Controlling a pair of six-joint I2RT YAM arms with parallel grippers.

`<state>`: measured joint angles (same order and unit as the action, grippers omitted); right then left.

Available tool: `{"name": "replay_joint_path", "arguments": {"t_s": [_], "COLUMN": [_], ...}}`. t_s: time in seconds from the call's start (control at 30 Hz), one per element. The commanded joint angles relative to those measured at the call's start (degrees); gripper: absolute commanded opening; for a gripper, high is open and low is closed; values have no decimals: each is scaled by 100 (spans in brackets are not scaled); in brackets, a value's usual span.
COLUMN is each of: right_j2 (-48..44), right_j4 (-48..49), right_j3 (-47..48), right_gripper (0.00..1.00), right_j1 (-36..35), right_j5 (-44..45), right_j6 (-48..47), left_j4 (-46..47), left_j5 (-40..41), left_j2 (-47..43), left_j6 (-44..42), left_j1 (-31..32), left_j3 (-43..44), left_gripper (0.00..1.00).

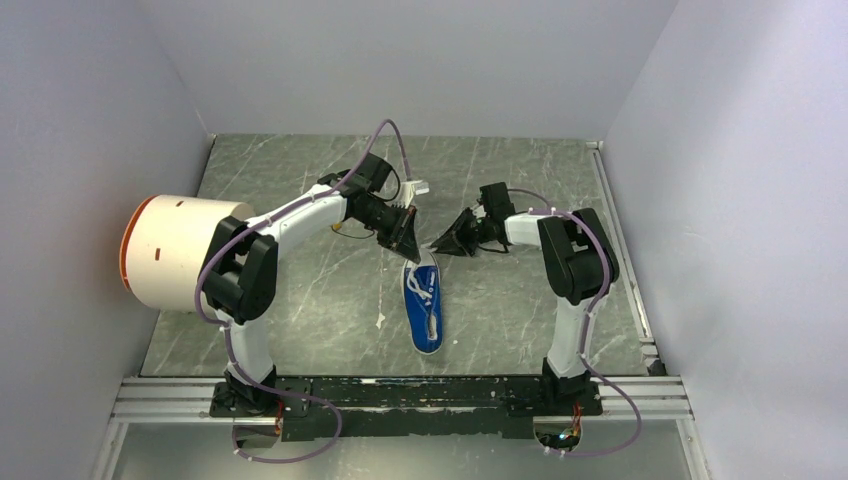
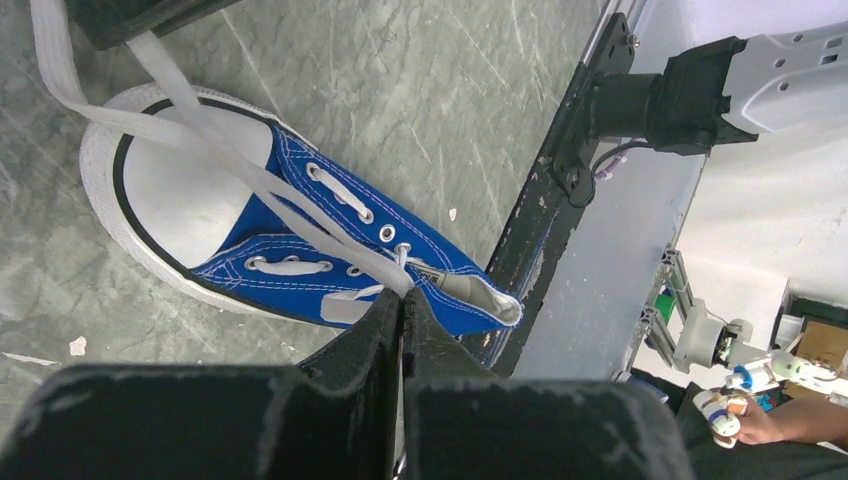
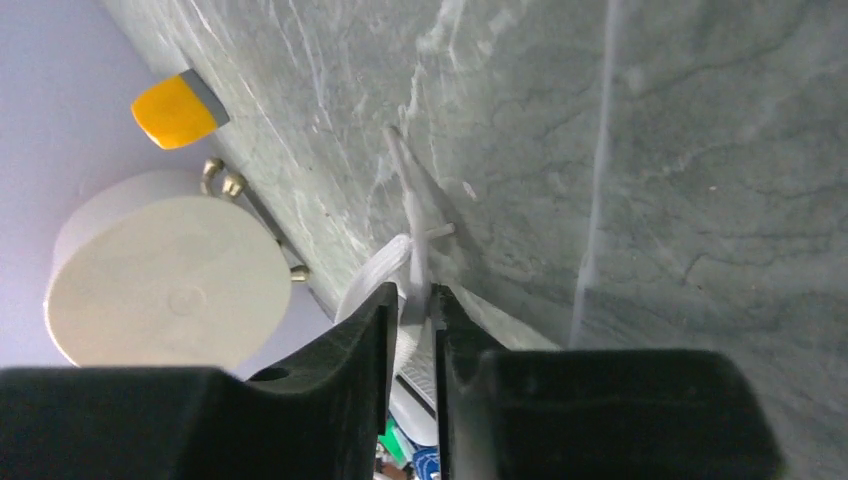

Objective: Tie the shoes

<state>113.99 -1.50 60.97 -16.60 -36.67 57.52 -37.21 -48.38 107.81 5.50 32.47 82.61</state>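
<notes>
From above, the left gripper (image 1: 408, 250) partly hid the sneaker's (image 1: 425, 310) toe, the left wrist view lost its heel behind the fingers (image 2: 370, 340), and whether the right gripper (image 3: 412, 296) truly pinched the blurred laces (image 3: 408, 200) was unclear.

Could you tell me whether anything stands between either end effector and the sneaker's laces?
Nothing visible does. The left end effector is shut on a lace strand above the sneaker, and the right end effector pinches a white strand. The yellow block sits off to the side.

blue sneaker (image 2: 300, 235), white laces (image 2: 200, 125), grey marbled table (image 2: 400, 90).
</notes>
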Motion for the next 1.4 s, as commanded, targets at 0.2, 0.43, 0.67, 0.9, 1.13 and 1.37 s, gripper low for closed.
{"name": "replay_joint_path", "arguments": {"t_s": [0.2, 0.43, 0.67, 0.9, 1.13, 1.37], "right_j2": [-1070, -2708, -3550, -4118, -4344, -4211], "right_j4": [-1828, -3772, -4325, -4055, -4271, -4217], "right_j3": [410, 426, 1039, 985, 1057, 1099], "right_gripper": [0, 0, 0, 0, 0, 0], "right_j1": [212, 241, 245, 258, 257, 259], "right_j5": [592, 1711, 3381, 3642, 4011, 4081], "right_j6": [-1467, -3240, -3454, -3428, -3430, -3582], "left_j4": [-9, 267, 359, 548, 789, 826], "left_j5": [191, 293, 692, 750, 376, 841], "left_j2": [-223, -366, -377, -41, 414, 234], "left_j6": [-218, -161, -16, 323, 610, 392], "left_j1": [7, -139, -298, -331, -87, 119], "left_j3": [62, -167, -134, -49, 284, 12], "left_gripper": [24, 57, 73, 68, 65, 63]}}
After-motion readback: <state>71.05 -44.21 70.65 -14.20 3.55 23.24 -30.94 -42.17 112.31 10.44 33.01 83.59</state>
